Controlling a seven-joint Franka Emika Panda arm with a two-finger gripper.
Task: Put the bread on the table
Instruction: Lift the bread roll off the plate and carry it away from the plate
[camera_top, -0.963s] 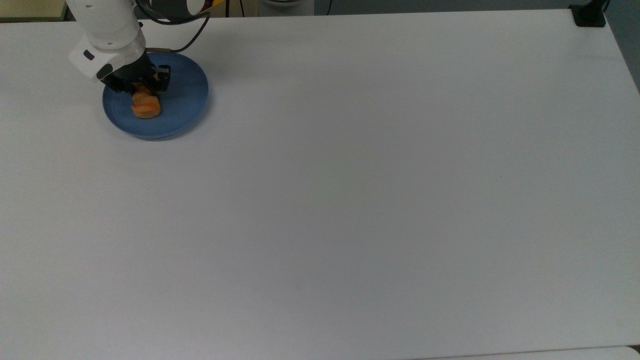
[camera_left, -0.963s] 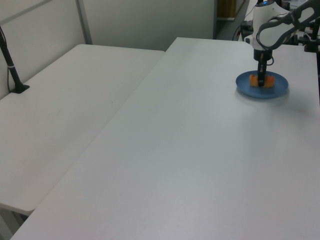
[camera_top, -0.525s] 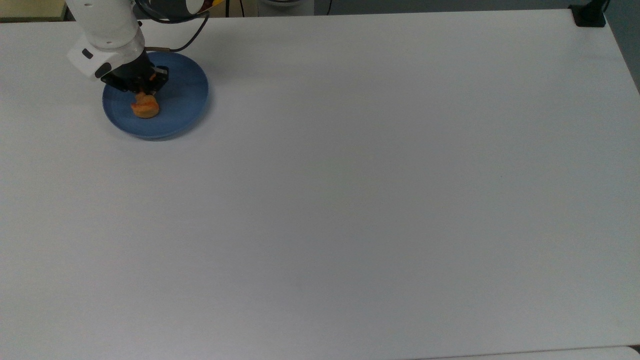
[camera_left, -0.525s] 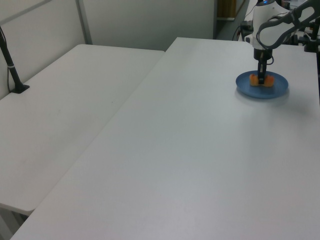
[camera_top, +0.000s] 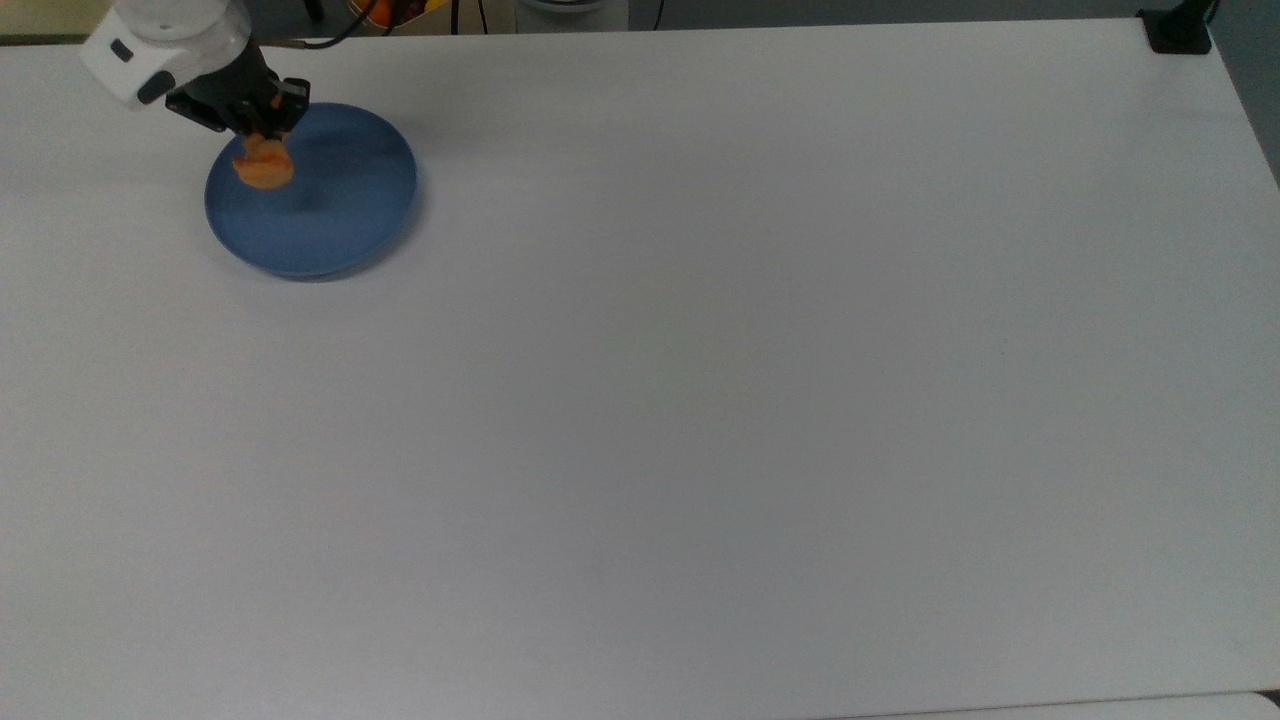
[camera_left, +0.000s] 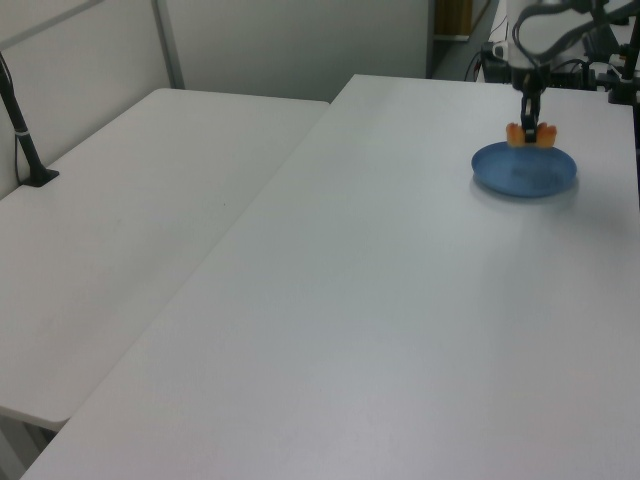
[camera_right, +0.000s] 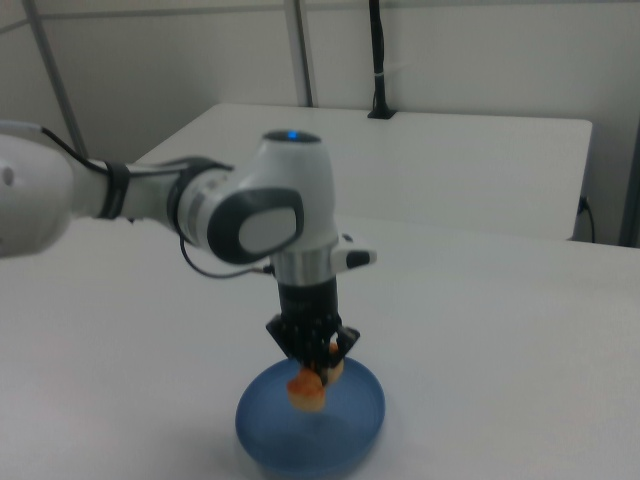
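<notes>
Gripper: the gripper points straight down with its fingers closed on the bread, pinching it from the top so that the roll sticks out on both sides of the fingertips.
Bread: raised clear of the blue plate, hanging over the plate's rim on the side nearest the counter's far-left corner in the top view; the left view shows the roll overlapping the dish's far rim.
Plate: bare, resting flat close to that same corner of the counter.
Why held so: I judge the lift is meant to clear the plate's raised lip before any sideways travel.
Counter: wide white surface stretching away from the plate toward the top view's right and near edges, so open room for setting the bread down lies close by.
Second table: stands alongside in the left view.
</notes>
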